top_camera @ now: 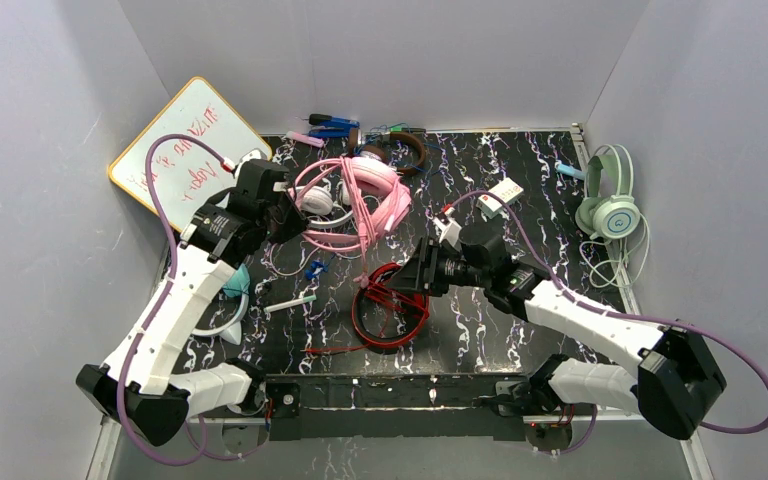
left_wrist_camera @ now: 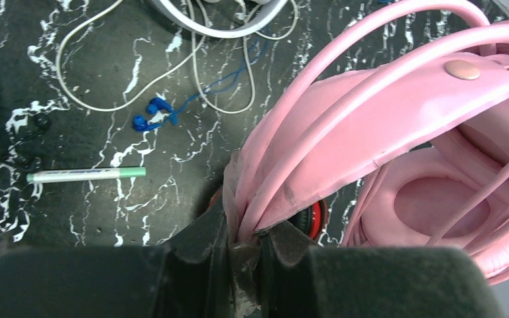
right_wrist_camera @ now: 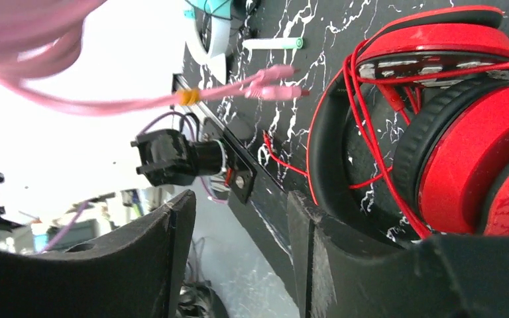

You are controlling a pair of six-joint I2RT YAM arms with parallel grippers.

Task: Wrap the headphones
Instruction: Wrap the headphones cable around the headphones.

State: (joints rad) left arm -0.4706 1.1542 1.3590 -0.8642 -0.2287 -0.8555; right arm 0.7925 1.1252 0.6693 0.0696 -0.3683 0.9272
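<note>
Pink headphones (top_camera: 365,190) hang in the air over the back middle of the table, their cord looped over them. My left gripper (top_camera: 285,215) is shut on the pink headband (left_wrist_camera: 384,112), the band's edge pinched between the jaws (left_wrist_camera: 245,232). Red headphones (top_camera: 392,300) lie in the middle front with their red cord tangled round them. My right gripper (top_camera: 412,275) hovers over their right side, tilted sideways. In the right wrist view it (right_wrist_camera: 242,205) stands open with nothing between the fingers, the red headphones (right_wrist_camera: 464,132) beside one finger. The pink cord's plugs (right_wrist_camera: 275,83) dangle ahead.
Mint green headphones (top_camera: 610,200) hang at the right edge. Brown headphones (top_camera: 402,150) sit at the back, white ones (left_wrist_camera: 219,23) by the pink pair, teal ones (top_camera: 235,285) at the left. A marker (left_wrist_camera: 86,174), blue earbuds (left_wrist_camera: 152,114), a small labelled box (top_camera: 501,195) and a whiteboard (top_camera: 185,145) are around.
</note>
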